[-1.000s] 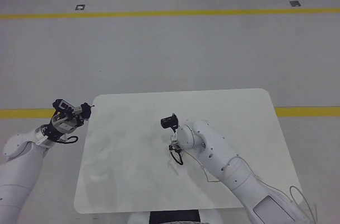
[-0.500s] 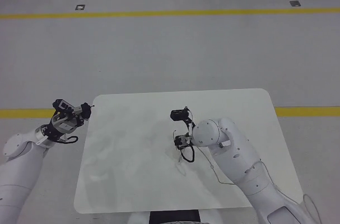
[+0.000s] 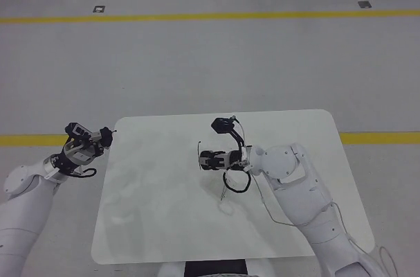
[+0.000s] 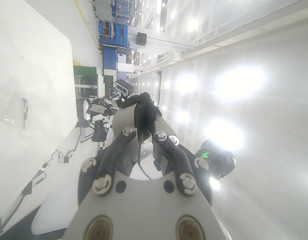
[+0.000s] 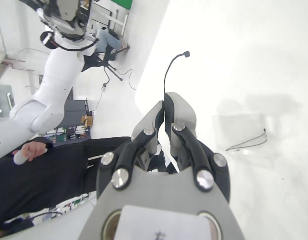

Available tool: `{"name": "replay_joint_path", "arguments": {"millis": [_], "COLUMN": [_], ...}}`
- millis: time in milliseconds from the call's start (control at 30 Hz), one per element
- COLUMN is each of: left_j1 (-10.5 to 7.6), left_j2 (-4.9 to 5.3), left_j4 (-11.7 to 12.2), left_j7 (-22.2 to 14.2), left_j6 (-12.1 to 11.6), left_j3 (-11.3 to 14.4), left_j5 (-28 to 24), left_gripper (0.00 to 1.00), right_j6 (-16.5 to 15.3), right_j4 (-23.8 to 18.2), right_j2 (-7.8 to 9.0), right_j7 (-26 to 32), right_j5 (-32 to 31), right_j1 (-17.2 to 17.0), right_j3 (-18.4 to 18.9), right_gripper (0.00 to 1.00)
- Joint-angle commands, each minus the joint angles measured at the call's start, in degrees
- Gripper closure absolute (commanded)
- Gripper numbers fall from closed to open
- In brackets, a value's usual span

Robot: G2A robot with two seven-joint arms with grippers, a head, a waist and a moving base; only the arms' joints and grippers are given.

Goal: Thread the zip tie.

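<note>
Smooth white worktop (image 3: 161, 228), rounded corners, a limp clear bag (image 5: 241, 128) lying on it. Above its middle the right end effector (image 5: 164, 106) is clamped on the thin black zip tie (image 5: 165, 78), strap curving to a small square head; the left end effector (image 3: 104, 136) sits off the left edge, tips pinched together. Likely step: tie held aloft, unthreaded; next needs the tail aligned with the head slot.

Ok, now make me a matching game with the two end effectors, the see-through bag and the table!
Things:
1. left end effector
2. right end effector
3. clear bag
4. table

Place, colour or state:
a. white
b. lying on the table
c. out past the table's side edge
d. in the air above the table, pinching the black zip tie

Pairs: 1-c, 2-d, 3-b, 4-a.
</note>
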Motion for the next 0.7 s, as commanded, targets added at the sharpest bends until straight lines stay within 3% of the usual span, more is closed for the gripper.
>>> {"name": "replay_joint_path", "arguments": {"millis": [0, 233, 367, 667], "left_j1": [0.0, 0.0, 0.0, 0.0], "left_j2": [0.0, 0.0, 0.0, 0.0], "left_j4": [0.0, 0.0, 0.0, 0.0], "left_j7": [0.0, 0.0, 0.0, 0.0], "left_j6": [0.0, 0.0, 0.0, 0.0], "left_j3": [0.0, 0.0, 0.0, 0.0], "left_j5": [0.0, 0.0, 0.0, 0.0], "left_gripper": [1.0, 1.0, 1.0, 1.0], "right_j6": [0.2, 0.4, 0.1, 0.9], "right_j4": [-0.1, 0.0, -0.5, 2.8], "right_j2": [0.01, 0.0, -0.42, -3.01], "right_j7": [0.0, -1.4, -9.5, -29.8], "right_j5": [-0.2, -0.1, 2.2, 0.9], "right_j1": [-0.1, -0.5, -1.4, 3.4], "right_j3": [0.0, 0.2, -1.1, -9.9], "right_gripper": [1.0, 1.0, 1.0, 1.0]}}
